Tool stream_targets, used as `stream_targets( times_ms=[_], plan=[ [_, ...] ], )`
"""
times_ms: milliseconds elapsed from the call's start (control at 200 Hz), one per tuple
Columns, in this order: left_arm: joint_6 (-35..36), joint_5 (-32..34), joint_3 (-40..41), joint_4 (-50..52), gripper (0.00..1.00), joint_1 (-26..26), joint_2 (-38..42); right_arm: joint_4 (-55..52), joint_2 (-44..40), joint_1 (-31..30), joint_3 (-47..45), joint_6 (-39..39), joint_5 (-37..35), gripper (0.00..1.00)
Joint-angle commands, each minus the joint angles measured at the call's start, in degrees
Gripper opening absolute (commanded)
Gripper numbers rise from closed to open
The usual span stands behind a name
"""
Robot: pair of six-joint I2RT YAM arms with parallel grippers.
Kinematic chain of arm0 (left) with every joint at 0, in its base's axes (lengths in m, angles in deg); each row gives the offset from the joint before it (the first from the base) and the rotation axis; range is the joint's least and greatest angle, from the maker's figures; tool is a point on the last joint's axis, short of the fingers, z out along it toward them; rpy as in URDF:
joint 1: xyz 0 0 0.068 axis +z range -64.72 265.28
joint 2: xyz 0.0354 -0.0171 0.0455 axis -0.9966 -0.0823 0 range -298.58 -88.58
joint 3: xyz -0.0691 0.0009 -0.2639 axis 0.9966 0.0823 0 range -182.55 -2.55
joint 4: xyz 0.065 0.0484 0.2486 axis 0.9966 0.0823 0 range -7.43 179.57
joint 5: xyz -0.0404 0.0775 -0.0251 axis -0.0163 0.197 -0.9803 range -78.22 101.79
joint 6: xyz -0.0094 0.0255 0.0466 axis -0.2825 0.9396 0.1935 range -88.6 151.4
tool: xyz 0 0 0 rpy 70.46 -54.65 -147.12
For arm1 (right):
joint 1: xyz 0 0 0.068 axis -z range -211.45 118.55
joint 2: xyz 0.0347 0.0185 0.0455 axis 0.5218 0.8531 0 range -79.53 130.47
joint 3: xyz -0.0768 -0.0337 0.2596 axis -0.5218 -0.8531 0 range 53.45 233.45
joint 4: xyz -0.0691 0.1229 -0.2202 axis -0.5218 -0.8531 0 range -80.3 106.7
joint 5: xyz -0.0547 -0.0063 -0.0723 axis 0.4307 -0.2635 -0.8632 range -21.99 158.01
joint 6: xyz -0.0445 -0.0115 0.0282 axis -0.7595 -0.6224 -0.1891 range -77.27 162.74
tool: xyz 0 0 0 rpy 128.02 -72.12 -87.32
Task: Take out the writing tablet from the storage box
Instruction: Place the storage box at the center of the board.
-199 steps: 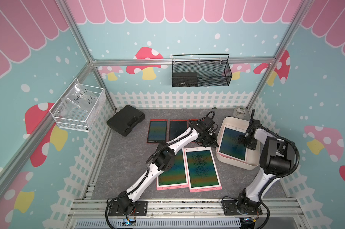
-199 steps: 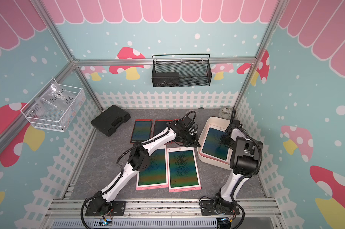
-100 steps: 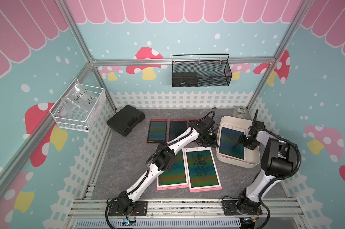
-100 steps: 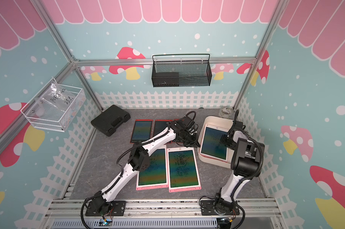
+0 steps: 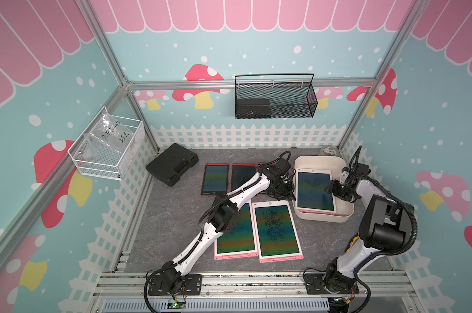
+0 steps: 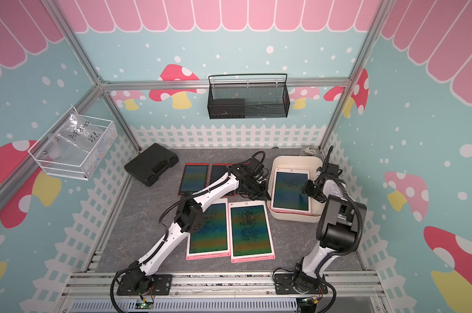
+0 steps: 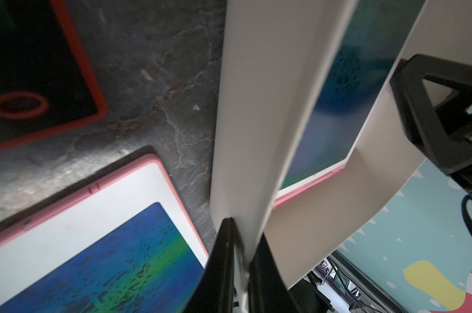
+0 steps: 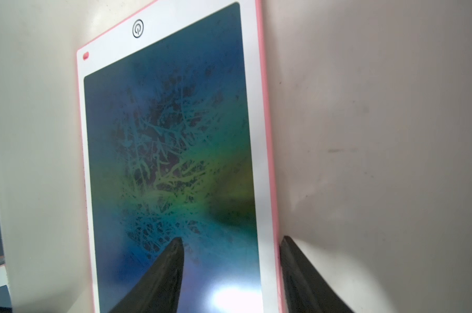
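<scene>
The storage box (image 5: 320, 160) is seen in both top views at the right side of the grey table (image 5: 175, 216), with low cream walls and rounded corners. The writing tablet (image 5: 314, 191) is found inside it. The tablet has a white face, a pink frame and a dark streaked screen, and covers most of the box floor. Its button end is turned toward the far wall. Whether it lies flat or leans against a wall cannot be told.

The right gripper (image 5: 331, 188) is placed inside the box at the tablet's right long edge, about halfway along it. In the right wrist view the right gripper (image 8: 230, 244) is shown with its jaws apart, set astride that edge. One of its fingers (image 8: 172, 268) is held over the screen and the other is lodged outside the pink frame, between the frame and the box wall. Nothing is gripped, and contact with the screen cannot be judged.

The left gripper (image 5: 290, 193) is set at the box's left wall, apart from the tablet. In the left wrist view its fingers (image 7: 224, 260) are closed tightly on the rim, with the wall pinched between them, and the tablet is seen beyond that wall. A pink-framed tablet (image 5: 276, 230) is laid on the table just beside the box's near left corner.
</scene>
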Motion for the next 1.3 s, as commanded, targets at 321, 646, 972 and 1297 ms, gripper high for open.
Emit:
stream_targets(
  times_ms=[321,646,972,1297],
  plan=[
    [-3.4,-1.8,-1.7,-4.0,0.11,-1.0,-3.2,-10.1,-5.0,-1.4,-0.1,-0.1,14.4,0.46],
    [-3.7,-2.1,-2.0,-4.0,0.11,-0.8,-3.9,-10.6,-5.8,-1.4,-0.3,-0.1,15.4,0.42],
    [-3.7,-2.2,-2.4,-4.0,0.11,-0.7,-4.2,-10.9,-7.7,-1.2,-0.8,0.2,17.7,0.36],
    [-3.1,-1.8,-1.4,-4.0,0.11,-0.4,-3.3,-11.9,-8.4,-0.1,1.3,0.7,18.1,0.34]
  ],
)
